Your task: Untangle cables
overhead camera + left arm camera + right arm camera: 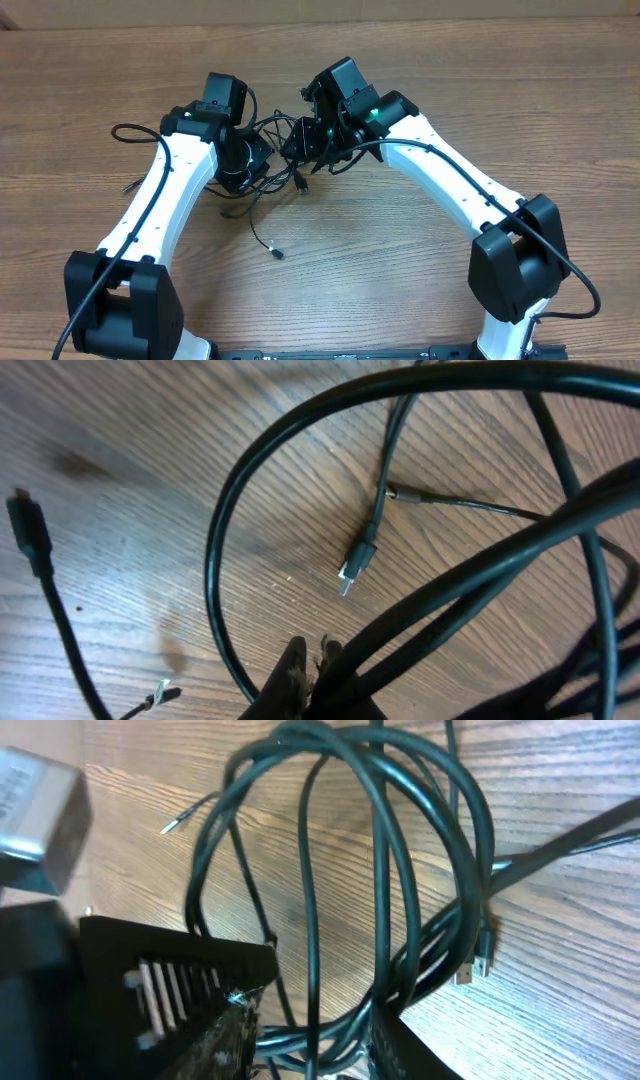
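The cables are a tangle of thin black cords in the middle of the table, between my two grippers. My left gripper is at the tangle's left side. In the left wrist view its fingertips are pressed together, and two cable strands run up and to the right from them. A silvery plug lies on the wood beyond. My right gripper is at the tangle's right side. Its jaws are part open around loose strands, and loops rise above them. A USB plug hangs at the right.
A loose cord trails toward the front and ends in a small plug. Another cord loops out to the left. Both white arms reach in from the near edge. The table is bare wood.
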Robot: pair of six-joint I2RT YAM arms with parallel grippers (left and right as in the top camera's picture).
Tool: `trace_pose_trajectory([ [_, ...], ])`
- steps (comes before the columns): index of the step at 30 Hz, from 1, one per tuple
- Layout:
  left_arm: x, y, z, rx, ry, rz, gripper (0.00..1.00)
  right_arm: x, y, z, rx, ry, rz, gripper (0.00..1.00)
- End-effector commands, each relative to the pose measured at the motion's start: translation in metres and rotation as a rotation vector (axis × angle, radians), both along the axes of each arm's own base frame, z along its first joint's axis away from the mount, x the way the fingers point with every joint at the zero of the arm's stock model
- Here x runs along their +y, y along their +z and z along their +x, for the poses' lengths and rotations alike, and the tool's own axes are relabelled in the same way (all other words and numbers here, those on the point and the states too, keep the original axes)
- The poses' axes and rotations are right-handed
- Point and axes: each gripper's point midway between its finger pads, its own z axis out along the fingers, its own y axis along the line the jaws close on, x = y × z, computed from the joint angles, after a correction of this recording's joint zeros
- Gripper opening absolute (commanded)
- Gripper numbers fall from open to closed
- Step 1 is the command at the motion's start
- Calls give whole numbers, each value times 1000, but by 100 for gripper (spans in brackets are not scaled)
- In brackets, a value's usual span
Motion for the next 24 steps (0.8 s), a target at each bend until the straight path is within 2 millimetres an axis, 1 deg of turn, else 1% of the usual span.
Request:
trace_pose_trajectory([
  [1,-6,11,1,-37,-57,-47,4,1,-27,-5,39,27,-32,34],
  [2,-8,12,0,-35,-72,-62,4,2,-30,-3,26,44,-34,34],
  [4,-14,13,-2,-37,-100,-88,4,7,-30,-1,-14,74,-25,34],
  [6,-15,14,-2,-35,-104,-94,4,12,-29,1,-43,91,-15,34],
  [8,-18,15,-3,-36,-116,-109,4,12,-33,9,-88,70,-54,34],
  [10,-19,15,-3,-39,-131,-114,4,6,-41,16,-119,40,-115,34],
  [11,-19,15,-3,-42,-139,-112,4,3,-50,19,-118,30,-141,34],
  [12,-20,15,-5,-40,-152,-113,4,4,-62,20,-102,31,-153,34],
  [14,-19,15,-6,-36,-154,-112,4,3,-72,22,-98,27,-168,33],
  [16,-20,15,-6,-41,-168,-113,4,-3,-76,28,-116,4,-203,31],
  [17,-20,15,-6,-43,-175,-110,4,-9,-77,33,-128,-13,-222,29],
  [19,-18,14,-6,-53,-202,-96,4,-20,-77,40,-121,-39,-232,17],
  [21,-9,11,-6,-47,-200,-42,4,-38,-75,47,-98,-73,-246,9],
  [22,4,7,-7,-36,-181,16,4,-69,-73,56,-51,-132,-275,5],
  [23,19,4,-7,-25,-154,75,4,-88,-73,60,-22,-165,-297,5],
  [24,29,3,-7,-19,-135,102,4,-107,-74,63,4,-201,-327,5],
])
